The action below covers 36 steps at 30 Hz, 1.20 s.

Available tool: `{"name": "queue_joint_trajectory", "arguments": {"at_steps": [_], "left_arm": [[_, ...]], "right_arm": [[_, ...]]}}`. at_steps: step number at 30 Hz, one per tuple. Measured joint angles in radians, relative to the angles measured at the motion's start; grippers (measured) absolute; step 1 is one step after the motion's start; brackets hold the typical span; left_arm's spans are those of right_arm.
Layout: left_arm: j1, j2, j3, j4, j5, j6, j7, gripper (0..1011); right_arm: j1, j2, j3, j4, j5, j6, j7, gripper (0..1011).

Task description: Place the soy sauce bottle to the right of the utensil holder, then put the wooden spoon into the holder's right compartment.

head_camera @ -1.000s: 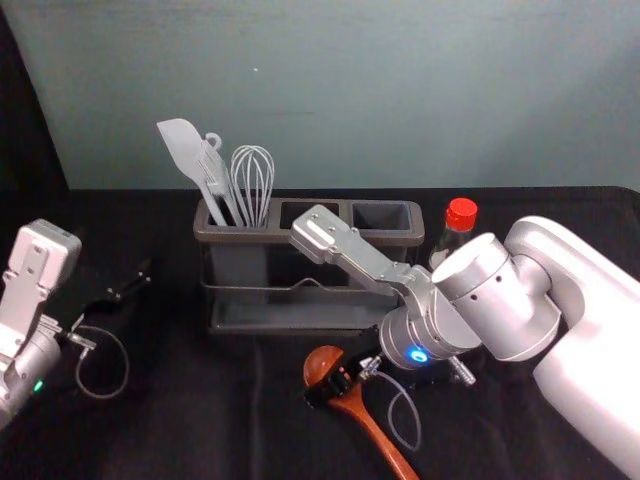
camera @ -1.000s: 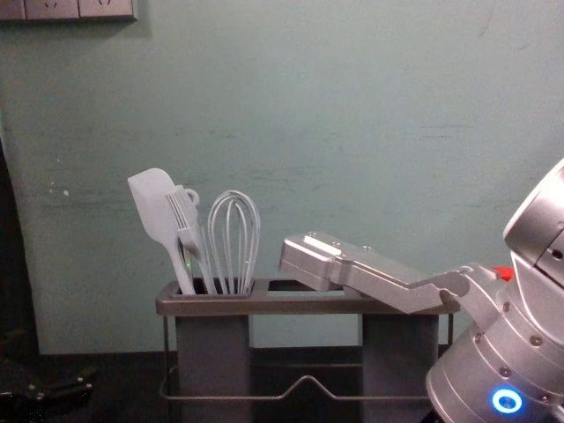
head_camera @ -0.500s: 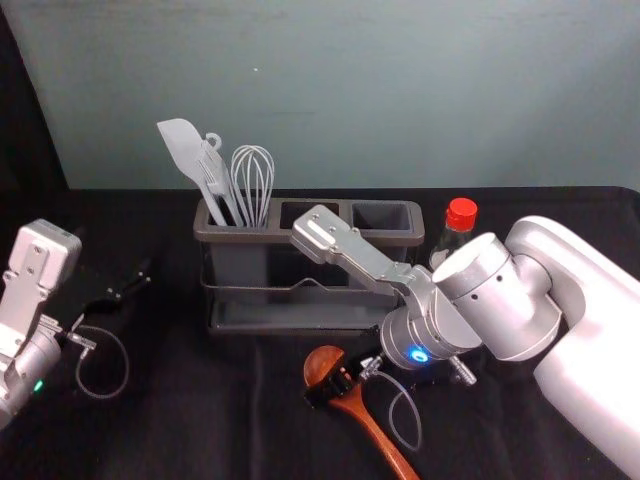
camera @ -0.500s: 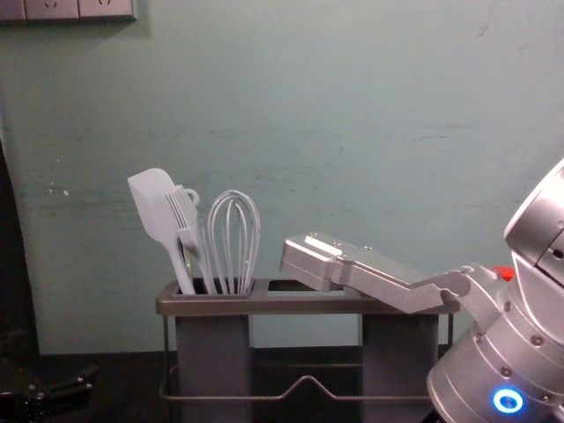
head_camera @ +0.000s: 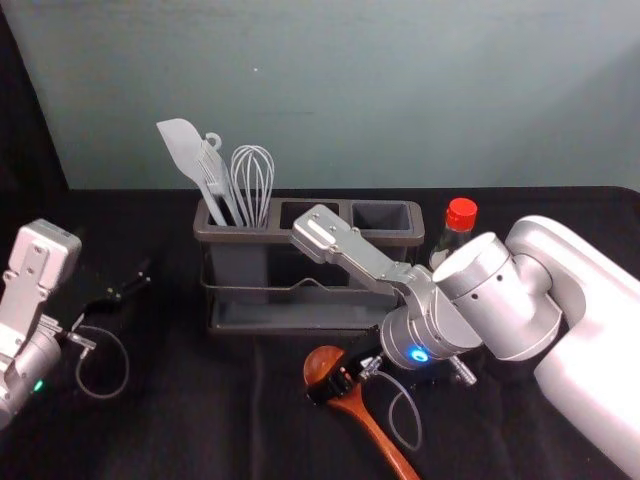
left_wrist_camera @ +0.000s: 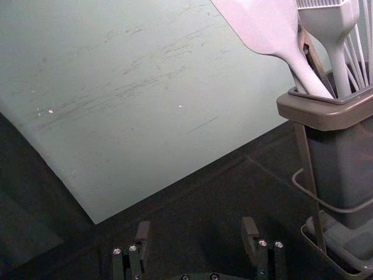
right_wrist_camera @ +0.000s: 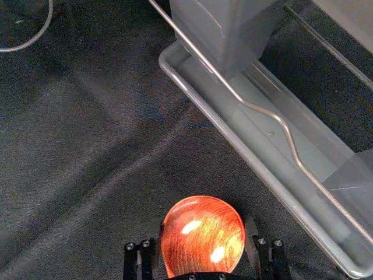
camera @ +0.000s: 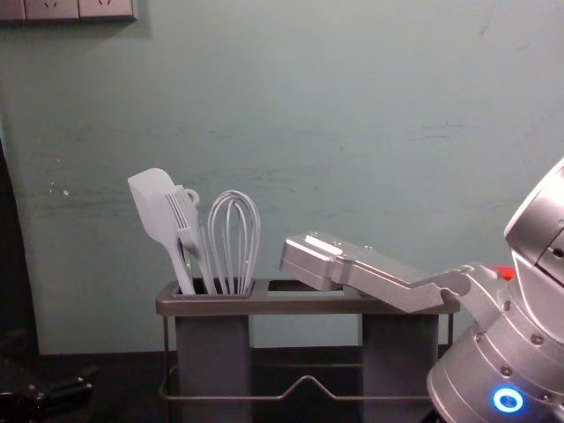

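The bottle (head_camera: 461,215) stands placed, the spoon (head_camera: 382,440) uninserted — the right end effector (right_wrist_camera: 205,227) seemingly grasping it before the holder (head_camera: 250,236), the left end effector (left_wrist_camera: 196,226) open at left.

Left gripper (head_camera: 128,284) fingers spread apart above dark cloth (left_wrist_camera: 192,204). Holder (left_wrist_camera: 323,118) to its right, spatula (left_wrist_camera: 271,29) leaning in left compartment beside whisk (left_wrist_camera: 354,58).

You face a grey-green wall (head_camera: 400,90), its surface faintly scuffed — a socket panel (camera: 77,9) sits high on the chest view's left. Black, creased cloth (head_camera: 200,420) covers the table (head_camera: 520,440) — a dark strip (head_camera: 20,130) borders the wall's left.
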Motion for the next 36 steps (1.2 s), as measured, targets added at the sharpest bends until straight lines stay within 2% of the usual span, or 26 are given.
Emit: {"name": "queue_joint_trajectory", "arguments": {"at_steps": [10, 22, 27, 33, 36], "left_arm": [[0.000, 0.000, 0.000, 0.000, 0.000, 0.000, 0.000, 1011], [0.000, 0.000, 0.000, 0.000, 0.000, 0.000, 0.000, 1011], [0.000, 0.000, 0.000, 0.000, 0.000, 0.000, 0.000, 1011], [0.000, 0.000, 0.000, 0.000, 0.000, 0.000, 0.000, 1011], [0.000, 0.000, 0.000, 0.000, 0.000, 0.000, 0.000, 1011]], "right_arm": [[-0.004, 0.001, 0.003, -0.006, -0.002, 0.000, -0.002, 840], [-0.097, 0.035, 0.099, -0.170, -0.022, -0.053, -0.036, 840], [-0.157, 0.052, 0.150, -0.258, -0.032, -0.117, -0.057, 840], [-0.253, 0.079, 0.220, -0.352, -0.039, -0.254, -0.074, 840], [-0.284, 0.089, 0.242, -0.378, -0.040, -0.308, -0.075, 840]]}}
